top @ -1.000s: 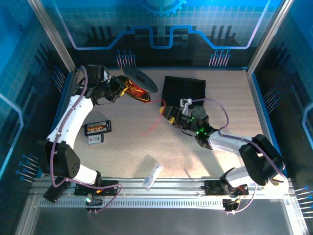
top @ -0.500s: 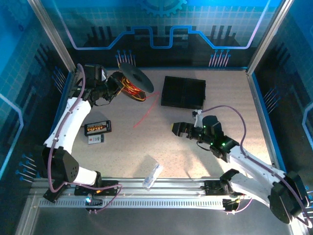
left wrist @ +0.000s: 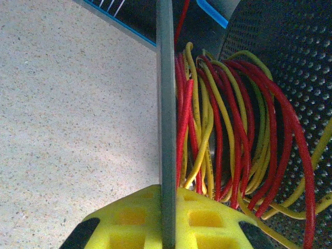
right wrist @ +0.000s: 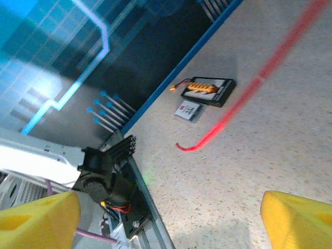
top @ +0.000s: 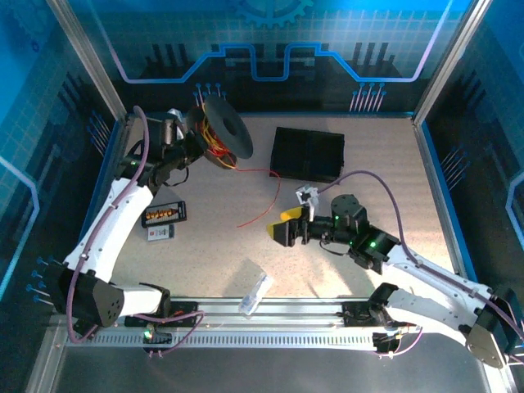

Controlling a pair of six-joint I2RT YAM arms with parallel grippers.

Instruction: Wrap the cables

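The table (top: 393, 188) is walled in blue on the left, right and far sides, and a metal rail (top: 327, 315) runs along its near edge. The widest bare stretch lies at mid-table and to the right, behind the right arm. At the far left, close to the wall corner, the left gripper (top: 190, 141) is clamped on the thin flange of the black spool (top: 223, 129), which it holds tilted on edge; its wrist view shows the yellow fingers (left wrist: 207, 218) pinching that flange. The cables (left wrist: 228, 119), red and yellow, sit wound in loose loops around the spool's core. A loose red strand (right wrist: 236, 106) trails from them across the open floor and ends in a small hook near mid-table. The right gripper (top: 286, 228) hovers near that strand, its jaws wide apart and holding nothing (its fingertips (right wrist: 36, 218) sit at opposite corners of the wrist view). A black case (top: 307, 154) lies by the far wall; I cannot tell what is in it. A small black tray (right wrist: 207, 89) holding orange pieces lies near the left wall, with a white card (right wrist: 188, 110) just beside it. A clear bag (top: 256, 291) lies close to the rail.
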